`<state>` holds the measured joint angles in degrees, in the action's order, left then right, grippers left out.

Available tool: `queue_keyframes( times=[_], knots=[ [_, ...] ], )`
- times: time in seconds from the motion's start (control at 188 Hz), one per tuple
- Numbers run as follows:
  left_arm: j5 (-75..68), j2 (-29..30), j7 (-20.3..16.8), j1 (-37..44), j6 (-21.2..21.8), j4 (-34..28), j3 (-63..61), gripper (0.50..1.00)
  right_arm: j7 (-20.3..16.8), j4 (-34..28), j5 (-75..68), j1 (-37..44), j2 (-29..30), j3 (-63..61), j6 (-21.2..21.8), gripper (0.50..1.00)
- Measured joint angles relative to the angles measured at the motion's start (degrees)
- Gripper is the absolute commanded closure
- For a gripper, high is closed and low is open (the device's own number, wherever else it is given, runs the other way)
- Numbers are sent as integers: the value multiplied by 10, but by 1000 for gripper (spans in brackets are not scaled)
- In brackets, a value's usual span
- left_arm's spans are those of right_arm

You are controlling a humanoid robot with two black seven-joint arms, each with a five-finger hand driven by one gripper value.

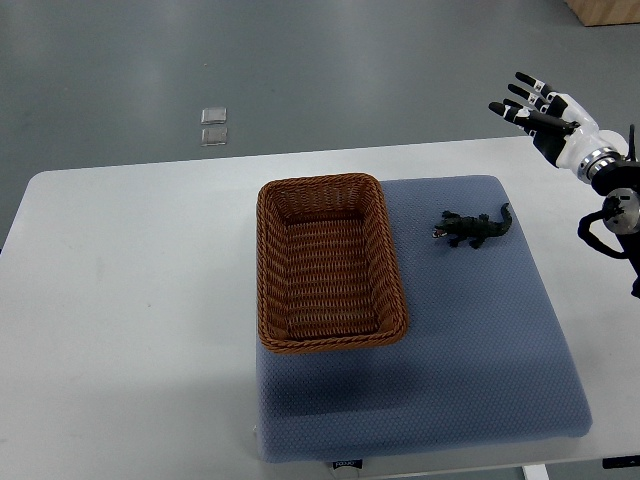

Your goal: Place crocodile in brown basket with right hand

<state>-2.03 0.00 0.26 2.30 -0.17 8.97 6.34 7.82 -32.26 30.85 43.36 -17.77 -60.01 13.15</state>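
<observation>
right hand (pixel 540 112) spread wide, holding nothing, well apart from the crocodile (pixel 474 228) beside the brown basket (pixel 268 262)

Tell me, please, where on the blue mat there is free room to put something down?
The blue mat is bare nearer the robot than the brown basket and crocodile. The white table left of the basket is bare too. Tightest: the strip between basket and crocodile.

The right hand (pixel 548 122) is cased in a white shell, and its fingers (pixel 520 97) are built of black segments with pale bands. Behind it a silver wrist ring (pixel 600 160) is fitted, then a black forearm (pixel 622 208) with a round grey cap and a looped black cable (pixel 590 236).
</observation>
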Motion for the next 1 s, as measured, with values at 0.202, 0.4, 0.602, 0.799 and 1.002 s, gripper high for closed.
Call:
queue_keyframes(
  times=[0.202,0.4,0.602,0.799,1.002],
  knots=[
    [0,0,0,0,0,0,0,500,0,0,0,-1,-2,0,0,572],
    [0,0,0,0,0,0,0,500,1,0,0,-2,-7,1,3,572],
    [0,0,0,0,0,0,0,500,1,-1,3,-4,-7,4,6,572],
    [0,0,0,0,0,0,0,500,2,-6,17,-7,-10,14,7,572],
    [0,0,0,0,0,0,0,500,19,-23,105,-9,-18,28,9,572]
  ],
)
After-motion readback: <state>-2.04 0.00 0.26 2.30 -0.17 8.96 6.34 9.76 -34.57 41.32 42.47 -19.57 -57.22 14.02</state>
